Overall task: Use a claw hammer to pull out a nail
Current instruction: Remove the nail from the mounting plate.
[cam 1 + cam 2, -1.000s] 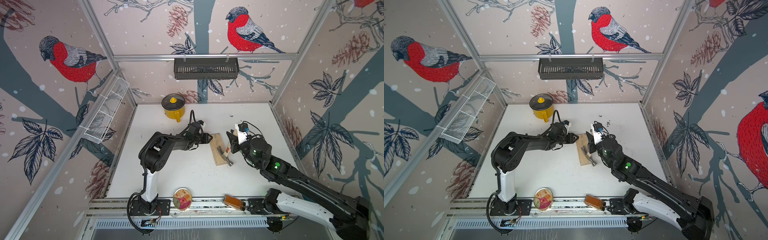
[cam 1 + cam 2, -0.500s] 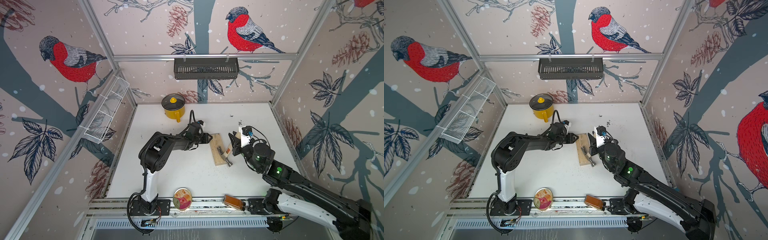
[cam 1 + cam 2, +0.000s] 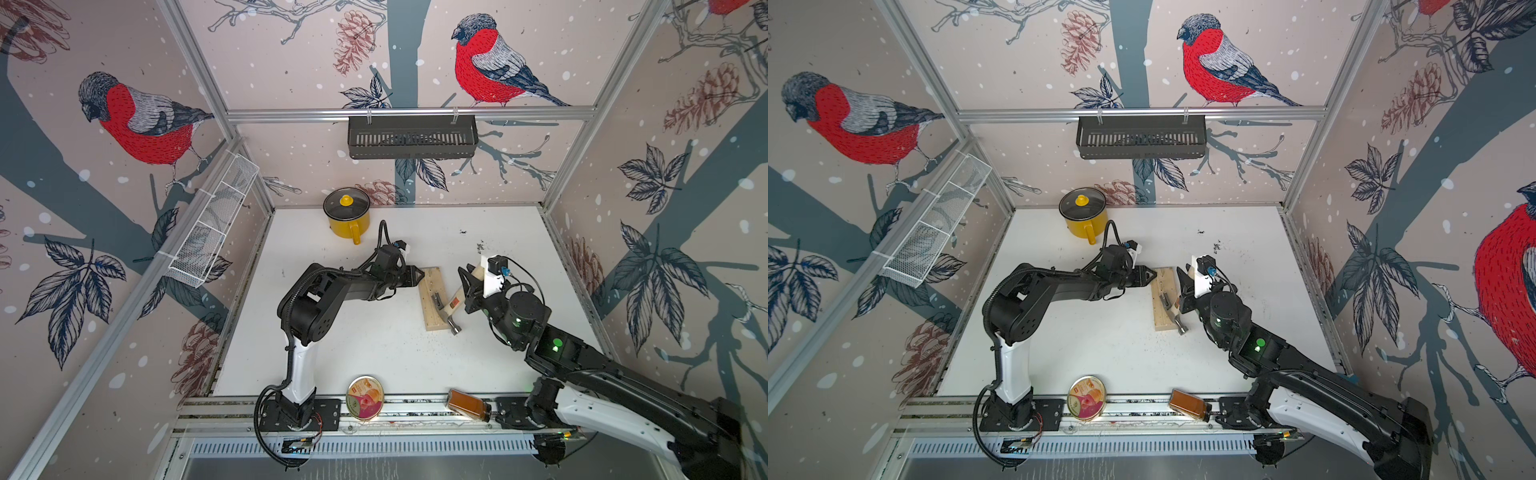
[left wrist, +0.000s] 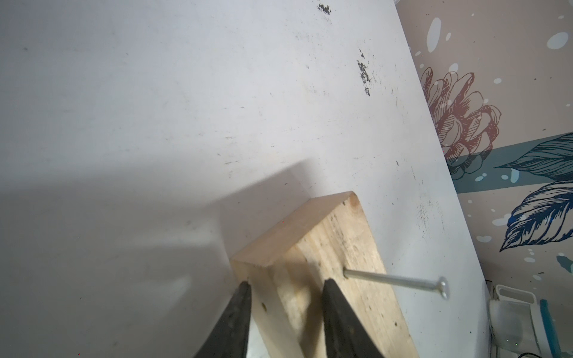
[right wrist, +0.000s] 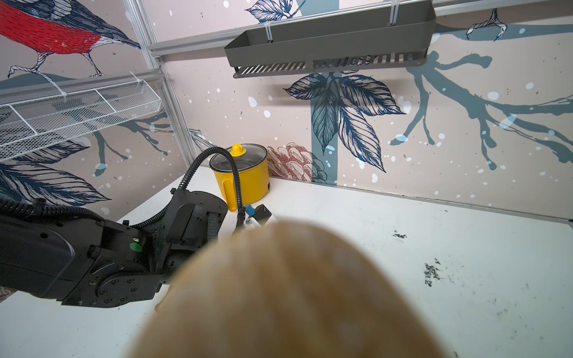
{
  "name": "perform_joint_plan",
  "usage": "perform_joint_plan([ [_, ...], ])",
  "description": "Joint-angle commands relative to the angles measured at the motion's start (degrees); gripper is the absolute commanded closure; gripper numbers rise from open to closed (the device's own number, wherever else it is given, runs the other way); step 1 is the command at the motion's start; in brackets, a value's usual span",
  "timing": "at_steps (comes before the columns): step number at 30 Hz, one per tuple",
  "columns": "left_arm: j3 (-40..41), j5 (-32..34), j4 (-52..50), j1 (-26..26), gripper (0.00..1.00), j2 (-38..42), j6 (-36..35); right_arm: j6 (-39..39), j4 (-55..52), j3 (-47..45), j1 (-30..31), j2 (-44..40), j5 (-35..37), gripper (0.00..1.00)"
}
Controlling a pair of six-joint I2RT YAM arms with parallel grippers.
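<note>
Right gripper (image 3: 468,286) is clamped tight on the claw hammer (image 3: 452,309), centre-right in both top views. It grips near the butt end, past the red-orange label and well away from the head. I read that as deliberate, since a long lever gives more pry force. The handle butt (image 5: 279,294) blurs out the lower middle of the right wrist view. The grey head sits low at the right edge of the wooden block (image 3: 428,291), with the striking face hanging off the block's lower-right corner and the claw pointing up-frame across the top face. Left gripper (image 4: 286,283) comes in from the left of the top views at the block's upper end. Its jaws are partly apart and straddle the corner, one finger (image 4: 238,313) at the side edge and one over the top face. It looks like a pinch on the block, so prying lifts the nail and not the wood. The nail (image 4: 393,282) shows in the lower right of the left wrist view. It stands well proud, with a long shank exposed and the head free, and there is no claw around it in that view. The top views are too small to tell whether the claw is hooked on anything. My call is that the claw is not seated yet; it needs to slide under the nail head and rock back on the head's curve. The risks are the claw skating off the head or the block twisting in the pinch.
</note>
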State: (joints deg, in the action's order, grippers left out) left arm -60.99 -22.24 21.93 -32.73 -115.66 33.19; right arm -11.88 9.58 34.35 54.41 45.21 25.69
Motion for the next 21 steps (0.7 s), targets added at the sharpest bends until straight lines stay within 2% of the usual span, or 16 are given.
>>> perform_joint_plan([
  [1, 0.8, 2.7, -10.4, 0.2, 0.62, -0.9, -0.2, -4.8, -7.9, -0.9, 0.4, -0.5, -2.2, 0.99],
  [21, 1.0, 1.9, -9.9, 0.7, 0.62, -1.2, 0.6, -5.7, -9.9, -3.7, 2.8, -4.8, 2.6, 0.99],
])
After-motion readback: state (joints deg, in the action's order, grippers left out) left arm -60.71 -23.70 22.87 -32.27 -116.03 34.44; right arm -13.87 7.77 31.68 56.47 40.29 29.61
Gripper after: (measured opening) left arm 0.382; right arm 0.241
